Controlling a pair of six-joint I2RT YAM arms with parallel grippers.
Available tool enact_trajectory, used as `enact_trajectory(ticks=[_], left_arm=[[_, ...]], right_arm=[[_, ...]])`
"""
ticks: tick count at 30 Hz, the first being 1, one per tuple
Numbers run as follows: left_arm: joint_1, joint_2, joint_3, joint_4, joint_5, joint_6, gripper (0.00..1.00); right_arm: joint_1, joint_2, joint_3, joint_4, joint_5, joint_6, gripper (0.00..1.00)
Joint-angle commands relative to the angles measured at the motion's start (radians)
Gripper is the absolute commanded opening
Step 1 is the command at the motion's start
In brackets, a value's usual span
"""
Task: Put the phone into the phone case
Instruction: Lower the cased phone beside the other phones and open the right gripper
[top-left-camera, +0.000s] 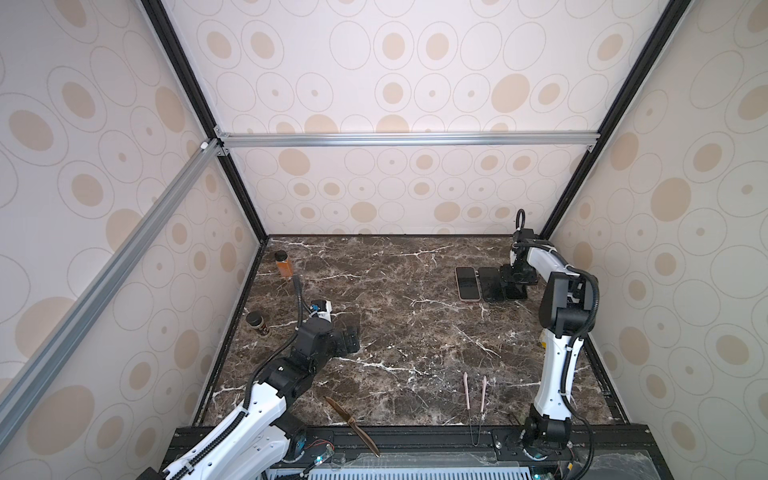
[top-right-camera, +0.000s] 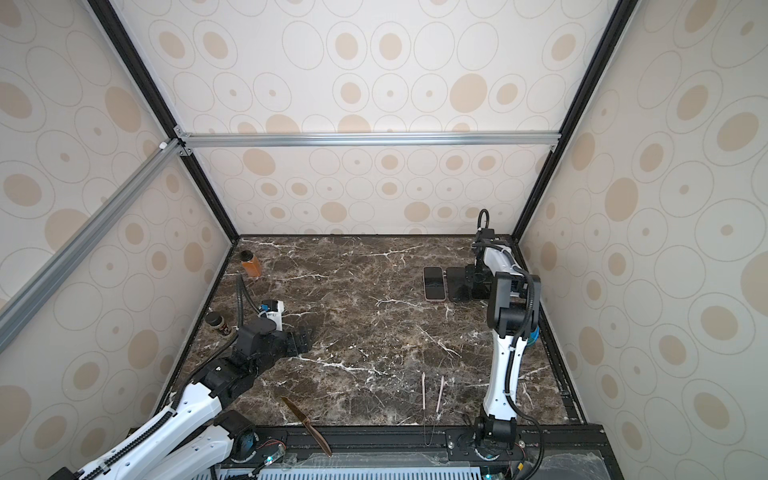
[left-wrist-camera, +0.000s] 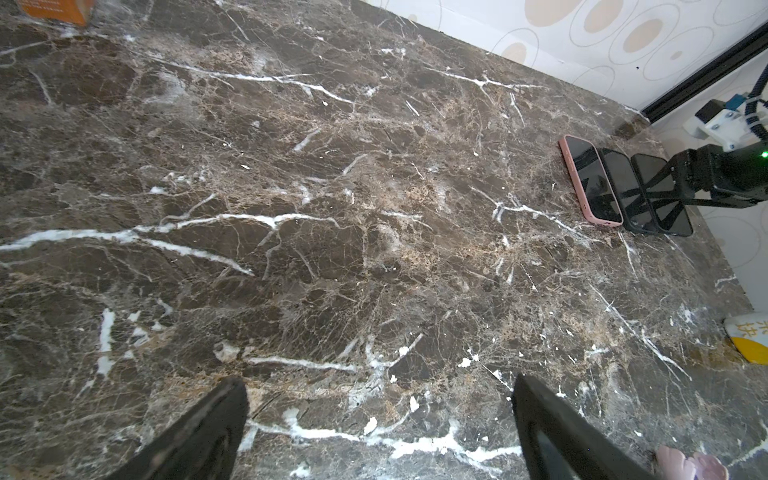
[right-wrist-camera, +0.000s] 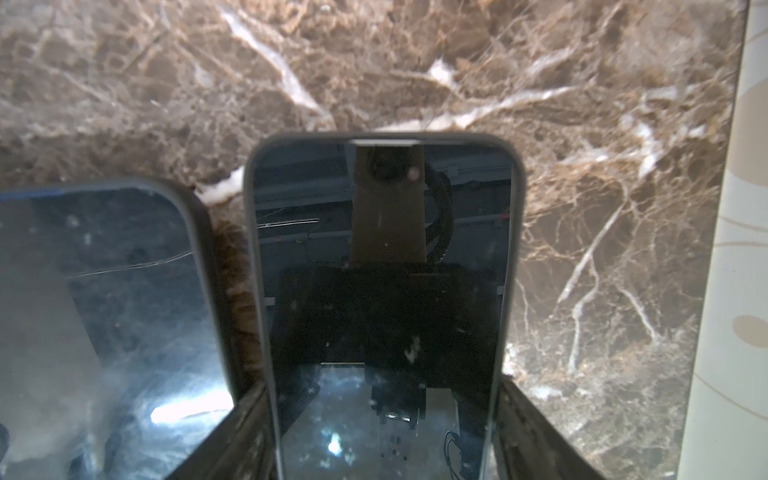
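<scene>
Over at the marble table's (top-left-camera: 395, 340) two o'clock corner, the right gripper (right-wrist-camera: 384, 390) clamps a black phone (right-wrist-camera: 382, 249) by its long edges, flat on the stone, beside a second dark phone (top-left-camera: 490, 284) and a pink-cased phone (top-left-camera: 468, 282). At nine o'clock the left gripper (left-wrist-camera: 378, 384) gapes wide.

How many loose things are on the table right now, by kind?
Phones or phone cases, cannot tell which: 3 (pink one, middle black one, right black one)
Bottles: 2 (orange bottle, dark-capped bottle)
Knife: 1
Tongs: 1
Container: 1 (white-and-yellow one)
Total: 8
</scene>
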Motion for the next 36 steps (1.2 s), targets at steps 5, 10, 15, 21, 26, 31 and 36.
enact_trajectory(ticks=[5, 10, 15, 21, 26, 31, 36], left_arm=[[0.006, 0.005, 0.043, 0.009, -0.02, 0.014, 1.0], [0.008, 0.013, 0.04, 0.021, -0.024, 0.017, 1.0], [0.007, 0.021, 0.039, 0.025, -0.024, 0.017, 1.0], [0.01, 0.014, 0.041, 0.02, -0.032, 0.02, 1.0], [0.009, 0.016, 0.043, 0.021, -0.036, 0.021, 1.0], [0.013, 0.036, 0.035, 0.064, -0.072, 0.049, 1.0], [0.029, 0.104, 0.055, 0.093, -0.189, 0.096, 1.0]], right_arm=[[-0.007, -0.003, 0.023, -0.019, 0.035, 0.013, 0.75], [-0.007, -0.011, 0.014, -0.013, 0.034, 0.014, 0.78], [-0.007, -0.012, 0.012, -0.012, 0.034, 0.013, 0.8], [-0.006, -0.014, 0.011, -0.015, 0.031, 0.011, 0.82], [-0.006, -0.015, 0.009, -0.018, 0.028, 0.01, 0.84], [-0.006, -0.059, -0.012, -0.018, 0.017, 0.018, 0.84], [-0.006, -0.163, -0.063, 0.004, -0.013, 0.028, 0.84]])
